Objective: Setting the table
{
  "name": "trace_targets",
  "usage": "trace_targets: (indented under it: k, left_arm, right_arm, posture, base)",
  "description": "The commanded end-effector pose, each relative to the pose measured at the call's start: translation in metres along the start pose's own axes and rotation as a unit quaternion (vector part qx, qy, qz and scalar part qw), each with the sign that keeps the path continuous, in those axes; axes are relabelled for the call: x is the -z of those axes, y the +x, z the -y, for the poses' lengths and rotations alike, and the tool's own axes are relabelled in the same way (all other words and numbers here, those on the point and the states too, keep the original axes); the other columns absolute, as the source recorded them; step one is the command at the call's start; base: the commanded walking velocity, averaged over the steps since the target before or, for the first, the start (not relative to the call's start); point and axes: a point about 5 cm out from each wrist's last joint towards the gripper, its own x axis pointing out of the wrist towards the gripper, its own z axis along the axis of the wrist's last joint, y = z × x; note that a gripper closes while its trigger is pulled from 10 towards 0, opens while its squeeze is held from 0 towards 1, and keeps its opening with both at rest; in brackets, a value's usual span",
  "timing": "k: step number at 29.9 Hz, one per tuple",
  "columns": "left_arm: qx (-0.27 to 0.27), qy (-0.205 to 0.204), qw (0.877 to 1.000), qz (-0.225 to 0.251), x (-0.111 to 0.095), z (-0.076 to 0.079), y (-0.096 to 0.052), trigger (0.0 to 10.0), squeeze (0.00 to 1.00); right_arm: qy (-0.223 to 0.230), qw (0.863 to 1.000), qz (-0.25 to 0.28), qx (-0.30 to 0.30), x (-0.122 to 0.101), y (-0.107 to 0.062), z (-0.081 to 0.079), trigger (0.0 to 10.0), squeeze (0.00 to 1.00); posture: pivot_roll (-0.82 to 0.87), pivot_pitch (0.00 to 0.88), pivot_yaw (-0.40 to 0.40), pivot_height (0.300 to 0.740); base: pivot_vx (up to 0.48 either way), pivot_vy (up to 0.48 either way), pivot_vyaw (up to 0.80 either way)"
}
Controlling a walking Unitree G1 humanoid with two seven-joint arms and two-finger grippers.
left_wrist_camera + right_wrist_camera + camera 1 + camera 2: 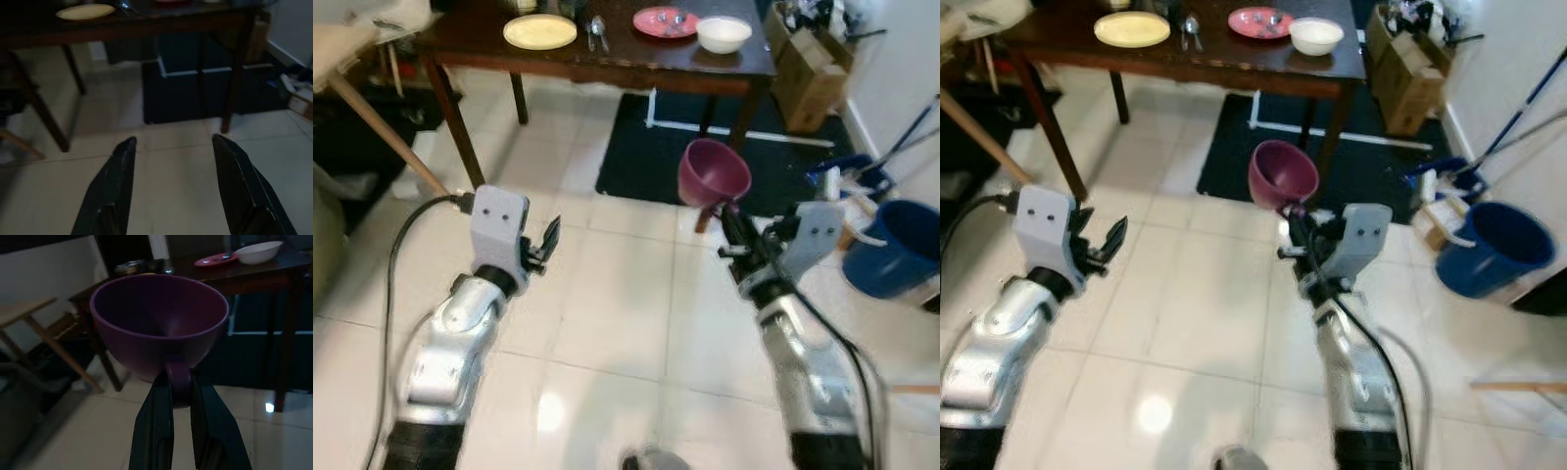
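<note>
Right tool point(181, 396): clamped on handle of purple plastic cup point(159, 323), seen close in wrist view.
Left tool point(171, 147): fingers apart, holding nothing.
Dark wooden tabletop point(607, 54): at 12 o'clock, far edge cut off.

Open tiled floor point(607, 294) between arms and table point(607, 59). Table legs point(450, 117) and dark mat point(724, 147) beneath, with passage between the legs. Tabletop taken by yellow plate point(539, 31), spoons point(597, 31), pink plate point(665, 21) and white bowl point(723, 34); bare strip along the near edge. Right side blocked by blue bucket point(901, 245) and boxes point(808, 64). Left side blocked by slanted wooden leg point(382, 127).
</note>
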Motion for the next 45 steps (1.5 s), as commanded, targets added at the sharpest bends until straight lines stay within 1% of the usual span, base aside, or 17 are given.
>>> trace_targets:
  k: [1,8,13,21,24,26,31,45]
  left_arm:
    - [0.000,-0.002,1.000,-0.007,0.004,0.001,-0.001,10.0,0.00]
    - [0.004,-0.010,1.000,-0.010,0.004,0.002,-0.001,10.0,0.00]
    - [0.002,0.000,1.000,-0.019,0.006,0.003,0.001,10.0,0.00]
    - [0.002,0.002,1.000,-0.020,0.007,0.002,0.001,10.0,0.00]
    - [-0.009,0.005,1.000,-0.026,0.010,0.000,0.000,10.0,0.00]
    - [-0.014,0.007,0.999,-0.033,0.015,-0.001,-0.002,10.0,0.00]
    - [-0.046,-0.003,0.997,-0.060,0.031,-0.007,-0.009,10.0,0.00]
    - [-0.053,-0.002,0.997,-0.063,0.036,-0.004,-0.010,10.0,0.00]
  right_arm:
    - [-0.002,1.000,0.004,-0.002,-0.002,0.000,0.000,10.0,0.00]
    - [-0.002,1.000,0.004,-0.002,-0.002,-0.001,0.000,10.0,0.00]
    - [-0.001,1.000,0.005,-0.001,-0.003,-0.001,-0.001,10.0,0.00]
    - [0.002,1.000,0.007,-0.001,-0.003,-0.001,-0.002,10.0,0.00]
    - [-0.003,1.000,0.006,-0.009,-0.003,-0.002,-0.004,10.0,0.00]
    - [-0.018,1.000,0.001,-0.015,-0.002,-0.003,-0.004,10.0,0.00]
    - [-0.030,0.999,-0.006,-0.018,0.001,-0.006,-0.004,10.0,0.00]
    - [-0.030,0.999,-0.008,-0.017,0.001,-0.006,-0.003,10.0,0.00]
  posture:
    - [-0.11,0.019,0.032,0.740]
    - [-0.11,0.023,0.033,0.740]
    - [-0.12,0.027,0.034,0.740]
    - [-0.12,0.031,0.035,0.740]
    - [-0.12,0.034,0.035,0.740]
    - [-0.12,0.035,0.036,0.740]
    - [-0.12,0.037,0.034,0.740]
    - [-0.12,0.044,0.027,0.740]
  base:
    - [-0.292,0.000,0.00]
    - [0.000,0.000,0.00]
    - [0.000,0.000,0.00]
    - [0.000,0.000,0.00]
    - [0.000,0.000,0.00]
    - [0.000,0.000,0.00]
    - [0.000,0.000,0.00]
    - [0.000,0.000,0.00]
